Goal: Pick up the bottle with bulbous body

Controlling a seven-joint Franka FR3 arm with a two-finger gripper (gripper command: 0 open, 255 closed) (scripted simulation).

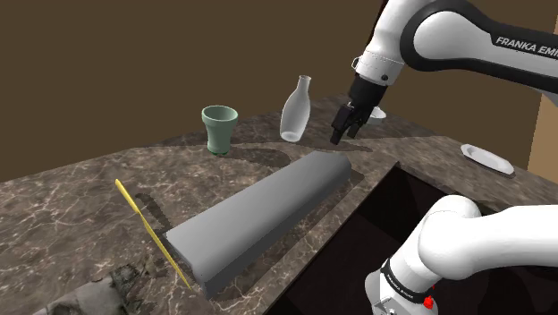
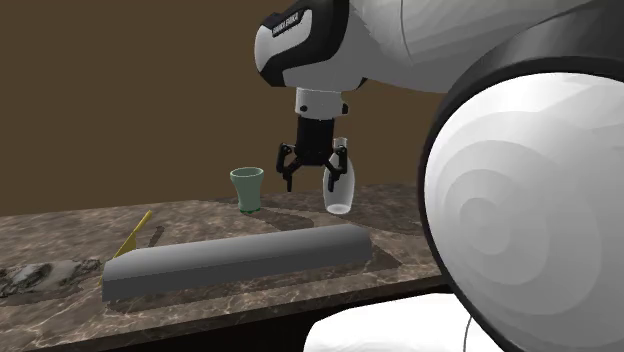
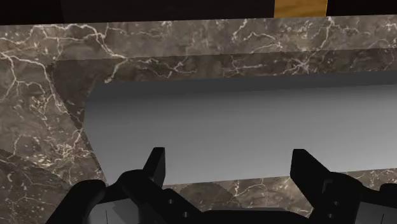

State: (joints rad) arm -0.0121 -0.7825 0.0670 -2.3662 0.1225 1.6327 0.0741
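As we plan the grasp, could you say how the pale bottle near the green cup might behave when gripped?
The bottle stands upright, tall with a narrow neck, so a high nudge would probably tip it. Its smooth, rounded body may slip in a pinch; once down, it could roll.

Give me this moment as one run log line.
stage: pre-grasp | gripper: open, empty, in the air near bottle | bottle: upright on counter, untouched | gripper aims at: bottle
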